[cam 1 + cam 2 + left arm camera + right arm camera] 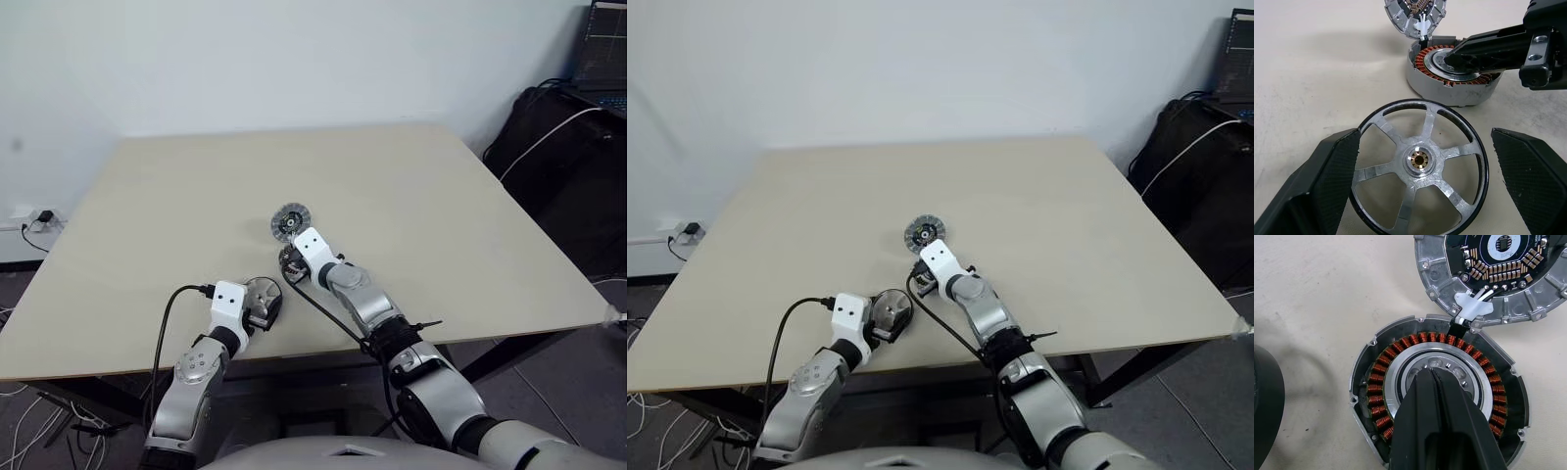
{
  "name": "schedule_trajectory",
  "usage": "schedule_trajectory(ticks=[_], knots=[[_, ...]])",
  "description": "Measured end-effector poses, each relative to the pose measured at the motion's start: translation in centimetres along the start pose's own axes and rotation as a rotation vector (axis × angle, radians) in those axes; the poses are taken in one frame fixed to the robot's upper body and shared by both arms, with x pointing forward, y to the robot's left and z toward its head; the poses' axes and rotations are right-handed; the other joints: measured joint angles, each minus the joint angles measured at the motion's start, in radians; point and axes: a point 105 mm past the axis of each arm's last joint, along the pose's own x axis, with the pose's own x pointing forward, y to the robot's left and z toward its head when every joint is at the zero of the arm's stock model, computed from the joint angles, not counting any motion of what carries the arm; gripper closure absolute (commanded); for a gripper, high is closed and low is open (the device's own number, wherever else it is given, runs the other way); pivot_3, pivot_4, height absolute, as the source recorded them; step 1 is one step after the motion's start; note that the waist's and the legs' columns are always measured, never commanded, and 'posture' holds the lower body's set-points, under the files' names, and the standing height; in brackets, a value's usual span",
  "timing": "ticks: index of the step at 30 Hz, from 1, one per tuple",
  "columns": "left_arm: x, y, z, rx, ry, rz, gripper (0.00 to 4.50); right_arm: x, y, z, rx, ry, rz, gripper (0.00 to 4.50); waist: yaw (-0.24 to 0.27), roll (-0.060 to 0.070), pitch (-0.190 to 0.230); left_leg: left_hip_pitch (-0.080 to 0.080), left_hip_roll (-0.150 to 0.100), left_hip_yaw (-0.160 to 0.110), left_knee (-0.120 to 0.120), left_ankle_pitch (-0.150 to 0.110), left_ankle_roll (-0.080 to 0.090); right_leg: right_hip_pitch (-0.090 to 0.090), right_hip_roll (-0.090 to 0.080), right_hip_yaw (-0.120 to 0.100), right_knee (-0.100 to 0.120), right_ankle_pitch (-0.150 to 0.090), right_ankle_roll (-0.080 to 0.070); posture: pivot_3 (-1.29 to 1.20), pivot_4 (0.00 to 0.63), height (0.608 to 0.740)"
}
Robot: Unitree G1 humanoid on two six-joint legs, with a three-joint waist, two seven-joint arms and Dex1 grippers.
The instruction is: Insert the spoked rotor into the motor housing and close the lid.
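The spoked rotor (pixel 1419 159), a silver wheel with a black rim and a brass hub, stands tilted up between the pads of my left gripper (pixel 1425 134), which grips it by the rim near the table's front edge. Just beyond it sits the grey motor housing (pixel 1449 93) with its ring of copper coils showing. My right gripper (pixel 1432 373) is shut on nothing, its tips resting in the housing's centre. The lid (pixel 1488 264) lies flipped open on the table behind the housing, circuit board up, joined to it by white wires.
The beige table (pixel 441 196) stretches wide on all sides of the parts. A black bag (pixel 558 147) with a white cable stands off the table's right edge, and a wall socket with a black plug in it is at the left.
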Motion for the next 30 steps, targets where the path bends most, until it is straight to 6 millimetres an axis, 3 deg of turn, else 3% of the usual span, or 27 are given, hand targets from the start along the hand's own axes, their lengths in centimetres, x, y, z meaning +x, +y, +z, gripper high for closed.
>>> schedule_trajectory(ticks=[7,13,19,23,26,30], knots=[[0.0,0.0,0.0,-0.001,0.001,0.0,0.0,-0.6,-0.1,0.3,0.033,-0.068,-0.006,4.46,-0.002,0.0,0.0,-0.001,0.0,0.0,0.0,0.0,0.0,0.0,0.0,0.0,0.0,0.0,0.0,0.0,0.0,0.74],[-0.1,0.1,0.2,-0.022,-0.028,0.02,0.0,-4.5,-2.4,2.8,0.102,-0.294,-0.075,4.46,0.007,-0.001,0.0,-0.001,0.0,-0.001,0.0,-0.001,0.001,0.0,-0.001,0.001,-0.002,-0.002,0.004,0.0,0.0,0.74],[-0.5,2.1,0.8,-0.224,-0.122,0.13,0.0,-8.2,-2.1,0.6,0.15,-0.314,-0.042,4.46,0.009,-0.001,0.001,-0.002,0.0,-0.001,0.0,-0.001,0.001,0.0,-0.001,0.0,-0.002,-0.003,0.005,0.0,0.0,0.74],[-0.9,2.7,-0.7,-0.38,-0.095,0.161,0.0,-10.2,-1.1,-0.7,0.156,-0.304,-0.001,4.46,0.009,-0.003,0.002,-0.002,0.001,-0.001,0.001,-0.001,0.001,0.001,-0.001,0.0,-0.002,-0.004,0.006,0.0,0.0,0.74],[-0.9,2.4,-2.2,-0.513,-0.051,0.161,0.0,-10.9,-0.4,-1.6,0.185,-0.28,0.009,4.46,0.009,-0.006,0.004,-0.002,0.001,-0.001,0.003,-0.002,0.0,0.002,-0.001,-0.001,-0.002,-0.003,0.007,0.0,0.0,0.74],[-0.5,2.2,-2.1,-0.59,-0.049,0.145,0.0,-11.2,-0.2,-1.8,0.216,-0.274,-0.007,4.46,0.013,-0.008,0.006,0.001,0.001,-0.001,0.005,-0.004,-0.002,0.008,-0.001,-0.001,-0.003,-0.003,0.007,0.0,0.0,0.74]])
